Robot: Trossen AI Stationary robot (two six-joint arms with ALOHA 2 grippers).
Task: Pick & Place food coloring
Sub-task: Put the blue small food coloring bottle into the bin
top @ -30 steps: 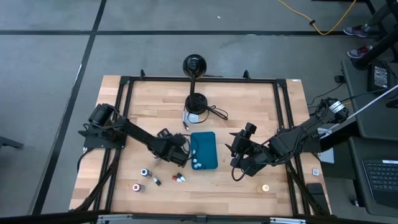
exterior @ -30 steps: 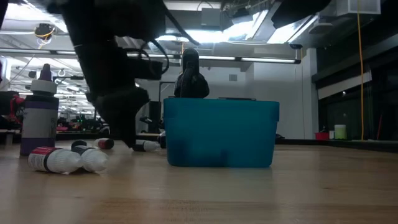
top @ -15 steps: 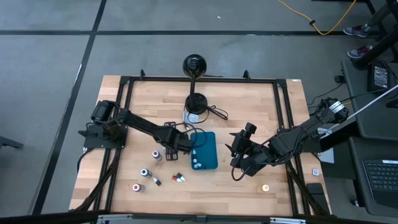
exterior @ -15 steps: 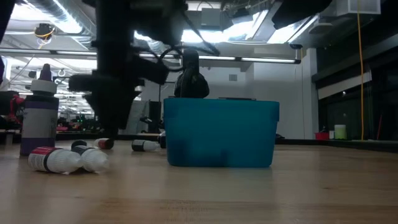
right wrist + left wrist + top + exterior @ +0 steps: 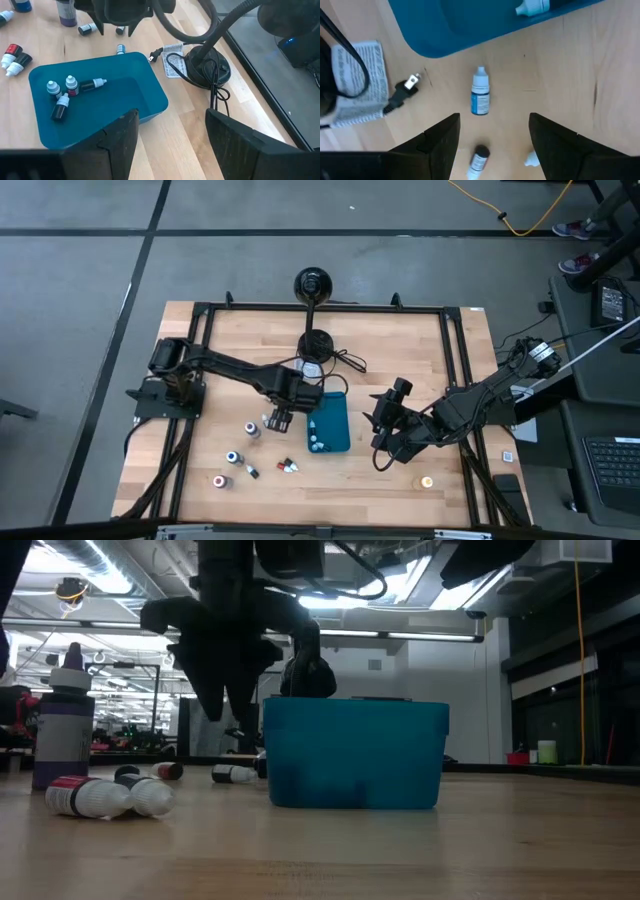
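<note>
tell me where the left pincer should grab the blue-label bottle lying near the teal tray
Grip the blue-label bottle across its cylindrical body, coming straight down. It lies flat and alone on the wood, cap toward the tray, and the open left pincer hovers above it.

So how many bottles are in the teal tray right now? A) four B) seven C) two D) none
A: the right wrist view shows four small bottles lying in one end of the teal tray, the rest of its floor bare.
</note>
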